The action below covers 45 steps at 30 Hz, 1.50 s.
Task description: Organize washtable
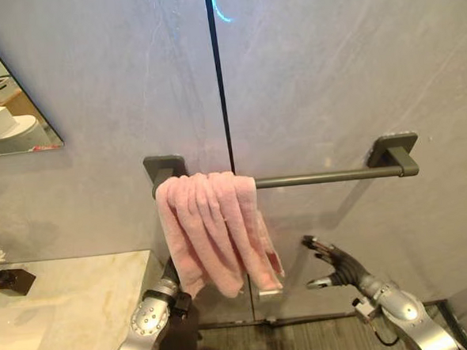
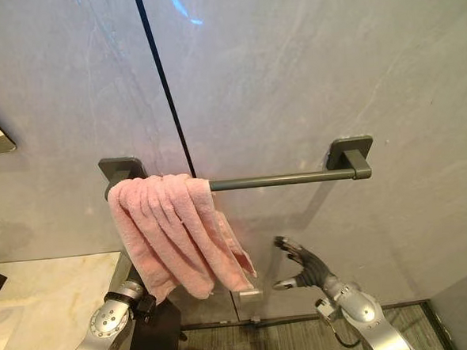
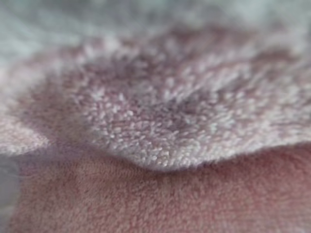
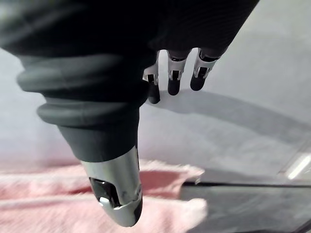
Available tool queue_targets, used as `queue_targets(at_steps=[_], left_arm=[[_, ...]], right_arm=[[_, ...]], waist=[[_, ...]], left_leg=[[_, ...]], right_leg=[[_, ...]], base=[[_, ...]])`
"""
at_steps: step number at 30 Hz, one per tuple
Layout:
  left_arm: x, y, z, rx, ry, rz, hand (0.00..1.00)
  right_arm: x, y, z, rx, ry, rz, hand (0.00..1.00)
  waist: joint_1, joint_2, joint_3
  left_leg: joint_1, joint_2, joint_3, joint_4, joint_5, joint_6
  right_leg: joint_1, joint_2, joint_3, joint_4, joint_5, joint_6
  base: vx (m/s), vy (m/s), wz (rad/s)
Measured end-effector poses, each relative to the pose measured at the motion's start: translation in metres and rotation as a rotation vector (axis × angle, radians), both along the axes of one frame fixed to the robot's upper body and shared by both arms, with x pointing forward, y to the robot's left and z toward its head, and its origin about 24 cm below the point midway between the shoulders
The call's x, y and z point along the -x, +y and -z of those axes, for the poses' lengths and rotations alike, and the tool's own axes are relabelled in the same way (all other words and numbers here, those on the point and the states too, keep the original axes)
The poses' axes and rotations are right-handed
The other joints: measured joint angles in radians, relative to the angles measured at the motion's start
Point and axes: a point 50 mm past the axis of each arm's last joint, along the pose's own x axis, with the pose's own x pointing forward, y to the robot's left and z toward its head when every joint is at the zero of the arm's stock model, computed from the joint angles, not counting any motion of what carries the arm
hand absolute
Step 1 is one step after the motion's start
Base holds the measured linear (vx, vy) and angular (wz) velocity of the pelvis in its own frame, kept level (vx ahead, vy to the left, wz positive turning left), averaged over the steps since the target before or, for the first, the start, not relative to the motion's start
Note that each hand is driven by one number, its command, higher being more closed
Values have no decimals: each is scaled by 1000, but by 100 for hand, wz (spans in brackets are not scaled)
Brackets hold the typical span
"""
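A pink towel (image 1: pixel 213 228) hangs bunched over the left end of a dark grey towel bar (image 1: pixel 321 177) on the grey wall. My left arm rises from the lower left, and my left hand (image 1: pixel 171 271) goes in behind the towel's lower left edge, fingers hidden by the cloth. The left wrist view has the towel's pile (image 3: pixel 160 126) right against the camera. My right hand (image 1: pixel 336 265) hovers open to the right of the towel's hanging end, below the bare stretch of bar and apart from both. In the right wrist view its fingers (image 4: pixel 173 77) are straight, with towel (image 4: pixel 58 194) beyond the thumb.
A pale marble counter (image 1: pixel 75 304) lies at the lower left, carrying a small dark block with a white sprig (image 1: pixel 10 277). A mirror (image 1: pixel 7 109) hangs at the upper left. A dark vertical seam (image 1: pixel 220 81) runs down the wall. Wooden floor (image 1: pixel 307 337) lies below.
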Motion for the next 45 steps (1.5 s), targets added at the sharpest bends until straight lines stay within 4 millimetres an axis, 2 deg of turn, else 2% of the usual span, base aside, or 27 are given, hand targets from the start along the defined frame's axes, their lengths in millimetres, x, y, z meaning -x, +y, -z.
queue_targets(at_steps=[5,10,13,16,17,19,22,27,35,40,45], left_arm=[[-4,-1,-3,-2,-14,3,100],[-9,-5,-6,5,-36,0,100],[-8,-11,-5,18,-33,5,100],[-7,-16,-4,35,-32,3,100],[-8,-18,-3,47,-32,-1,100],[-8,-22,-3,66,-32,-10,100],[-8,-24,-3,80,-34,-28,100],[-8,-26,-3,94,-35,-37,100],[-11,-17,-5,116,-53,-105,100],[-7,-5,-4,130,-53,-186,100],[-4,3,-4,144,-58,-242,100]], right_arm=[[-11,11,-16,-67,-26,-97,0],[-31,35,-44,-135,-185,-146,0],[-35,54,-45,-191,-215,-154,0],[-38,66,-36,-223,-192,-143,0],[-38,73,-30,-225,-175,-141,100],[-38,83,-22,-248,-147,-127,100],[-39,87,-20,-253,-145,-107,100],[-41,89,-17,-253,-147,-69,100],[-40,86,-18,-282,-164,0,100],[-33,64,-23,-304,-205,139,100],[-27,27,-27,-316,-255,349,100]], waist=[[20,-4,0],[21,-4,0],[32,-5,-1],[42,-8,-3],[44,-10,-5],[46,-10,-5],[44,-10,-5],[45,-12,-6],[47,-24,1],[43,-27,3],[39,-29,2]], left_leg=[[-3,-1,2,6,-2,3],[-19,-1,1,14,-3,4],[-27,-1,-1,14,-2,5],[-33,-1,-7,14,-2,5],[-34,-2,-11,14,-1,5],[-36,-3,-17,14,0,5],[-38,-5,-27,13,2,8],[-46,-5,-39,5,11,8],[-57,-6,-45,-3,22,7],[-56,-13,-41,-9,21,11],[-52,-15,-34,-36,25,9]], right_leg=[[2,0,1,2,2,-1],[1,0,0,-9,13,-1],[1,0,-1,-10,13,-1],[1,-1,-7,-12,13,-2],[2,-1,-10,-15,15,-3],[8,-1,-15,-20,17,-3],[14,-3,-23,-28,21,-2],[14,-2,-32,-43,24,-4],[1,-1,-34,-42,28,-1],[-1,-9,-32,-47,31,4],[-2,-7,-4,-80,35,10]], base=[[0,0,0],[-6,1,0],[-36,1,1],[-14,-2,6],[-11,-7,8],[-15,-5,9],[-21,1,9],[-34,-4,9],[-6,-2,1],[-10,6,-1],[-19,12,-4]])
